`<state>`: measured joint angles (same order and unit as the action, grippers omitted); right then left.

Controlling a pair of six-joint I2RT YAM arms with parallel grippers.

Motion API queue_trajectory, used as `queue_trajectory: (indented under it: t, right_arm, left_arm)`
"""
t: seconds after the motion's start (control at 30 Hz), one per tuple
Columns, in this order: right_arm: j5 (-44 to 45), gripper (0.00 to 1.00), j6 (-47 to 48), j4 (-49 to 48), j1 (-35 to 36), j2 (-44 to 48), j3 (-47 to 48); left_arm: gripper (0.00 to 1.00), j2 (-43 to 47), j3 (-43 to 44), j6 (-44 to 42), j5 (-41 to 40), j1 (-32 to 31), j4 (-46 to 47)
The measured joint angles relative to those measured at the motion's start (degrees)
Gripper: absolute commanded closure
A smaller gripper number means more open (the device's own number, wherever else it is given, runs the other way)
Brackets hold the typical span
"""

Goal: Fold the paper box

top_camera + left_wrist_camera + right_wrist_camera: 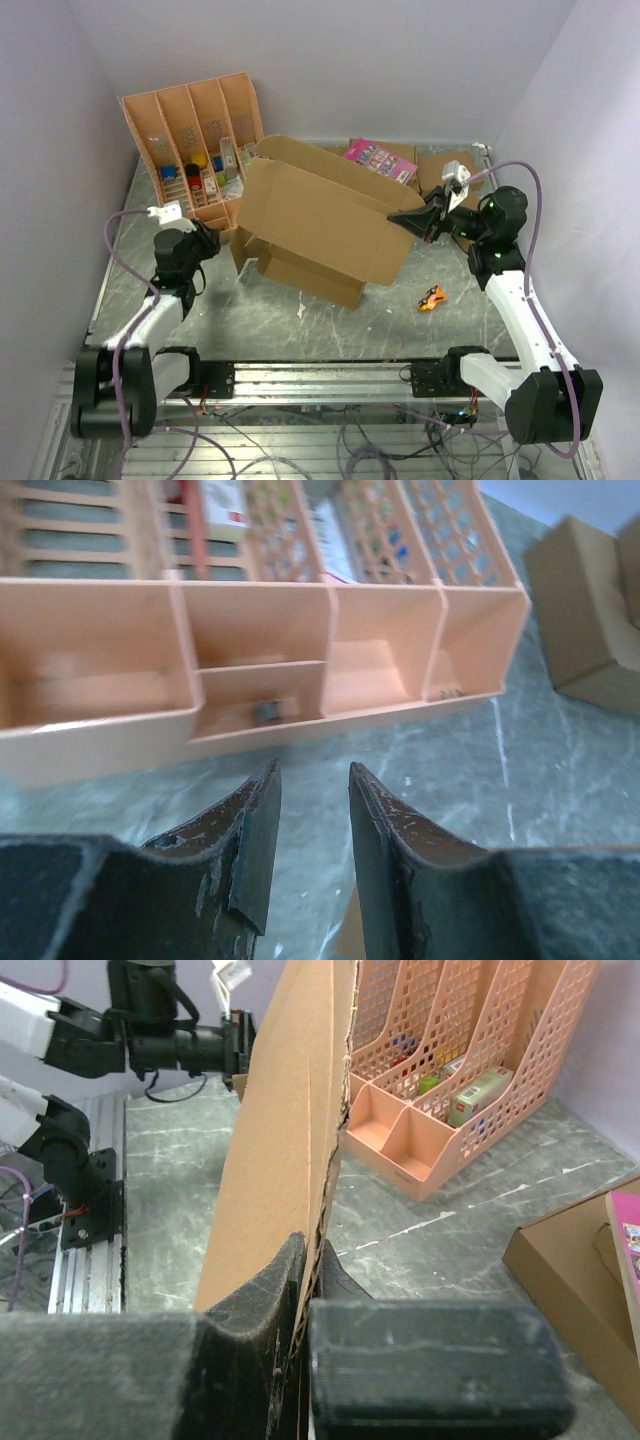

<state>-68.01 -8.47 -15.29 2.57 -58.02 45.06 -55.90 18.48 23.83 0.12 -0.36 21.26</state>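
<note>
Stands near the middle of the table (330, 325), slightly toward the far edge: the paper box (320, 225), half opened, one broad panel tilted up over a lower body. Is gripped at its right-hand edge by the right end effector (312, 1260), fingers closed tight on the thin cardboard sheet, seen edge-on from the wrist view. Hovers near the left edge: the left end effector (310, 845), fingers parted by a narrow gap, holding nothing, facing the orange-tan compartment tray (190, 130) in the far left corner, close to the box's left end. Appears to be the panel-folding step, with most of the folding not yet done. Next probably calls for swinging the held panel over along its crease, with the left end effector brought across to brace the box's left side against sliding.
</note>
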Motion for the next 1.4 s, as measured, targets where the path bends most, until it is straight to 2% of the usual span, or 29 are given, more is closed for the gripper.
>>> queue_trajectory:
  t: [0.2,0.43,0.6,0.73,0.97,1.27,1.4]
  right_arm:
    - [-0.4,1.00,1.6,1.2,0.0,-1.0,0.7]
    - [-1.9,1.00,5.5,5.0,0.0,-1.2,2.8]
    - [-2.3,1.00,11.9,10.6,0.0,-2.9,6.2]
    - [-2.6,1.00,17.3,15.1,0.0,-4.3,8.9]
    - [-3.6,1.00,22.6,18.9,0.0,-4.5,9.6]
    - [-3.6,1.00,24.9,20.2,0.0,-4.4,9.6]
    - [-3.5,1.00,25.9,21.0,0.0,-4.4,9.6]
  left_arm:
    - [0.55,-17.4,0.7,-2.0,14.1,0.7,17.9]
    - [0.55,-20.1,1.7,-3.3,22.3,0.5,27.3]
    - [0.55,-20.1,0.8,-3.7,24.8,-2.5,31.5]
    - [0.55,-17.9,-2.7,-3.7,25.1,-5.8,31.9]
    - [0.50,-7.5,-7.3,-3.3,22.8,-9.4,28.0]
    - [0.47,0.0,-9.2,-0.3,20.5,-11.0,22.6]
    - [0.46,4.7,-10.1,1.1,18.9,-12.4,16.8]
